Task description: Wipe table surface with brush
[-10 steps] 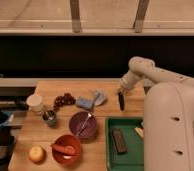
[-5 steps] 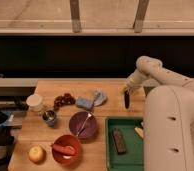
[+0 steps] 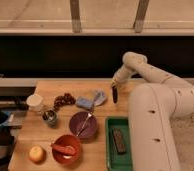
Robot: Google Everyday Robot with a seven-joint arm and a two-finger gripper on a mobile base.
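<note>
Currently the claw (image 3: pixel 115 86) hangs over the far right of the tabletop (image 3: pixel 50 145), clamped on the brush (image 3: pixel 114 94) pointing down, so a good wipe likely needs the head pressed flat and swept clear of the green tray (image 3: pixel 110 150).

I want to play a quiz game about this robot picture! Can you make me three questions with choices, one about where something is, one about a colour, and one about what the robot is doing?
1. Where is the green tray?
A. near right part of the table surface
B. far left corner
C. on the floor

2. What colour is the bowl beside the apple?
A. blue
B. red
C. white

3. What is in the gripper?
A. apple
B. nothing
C. the brush

Answers: 1 A, it lies beside the robot's body. 2 B, its rim shows red. 3 C, the brush hangs down over the table's far part.
</note>
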